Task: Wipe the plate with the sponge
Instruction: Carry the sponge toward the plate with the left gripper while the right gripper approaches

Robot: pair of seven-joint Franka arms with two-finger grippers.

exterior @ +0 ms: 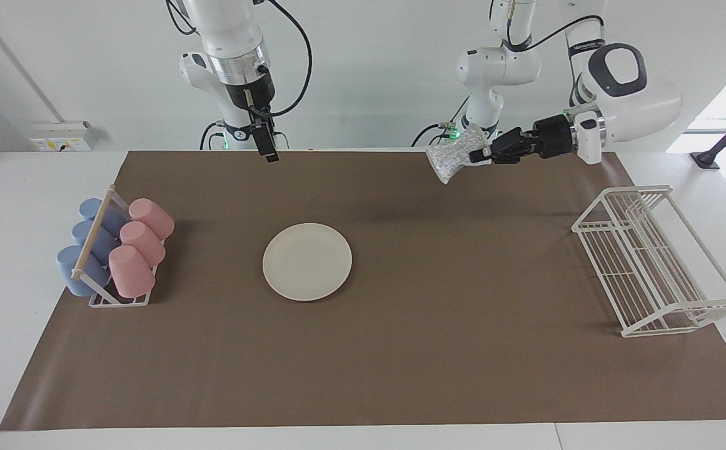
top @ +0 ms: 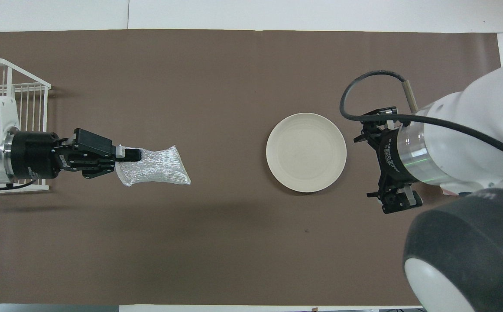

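Altogether: one plate (exterior: 307, 261), one sponge (exterior: 451, 159) clenched in left fingers (exterior: 479, 154); right fingers (exterior: 268, 149) released.

The plate (exterior: 307, 261) is plain cream-white on a brown mat (exterior: 400, 350). The sponge (exterior: 452, 159) is silvery and glittery. Beside the plate, pink cups (exterior: 141, 244) and blue cups (exterior: 87, 247).

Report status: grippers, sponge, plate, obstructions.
Left gripper shut on sponge, airborne over the mat. Right gripper open, raised, moving. Plate bare, mid-mat. Nothing between sponge and plate.
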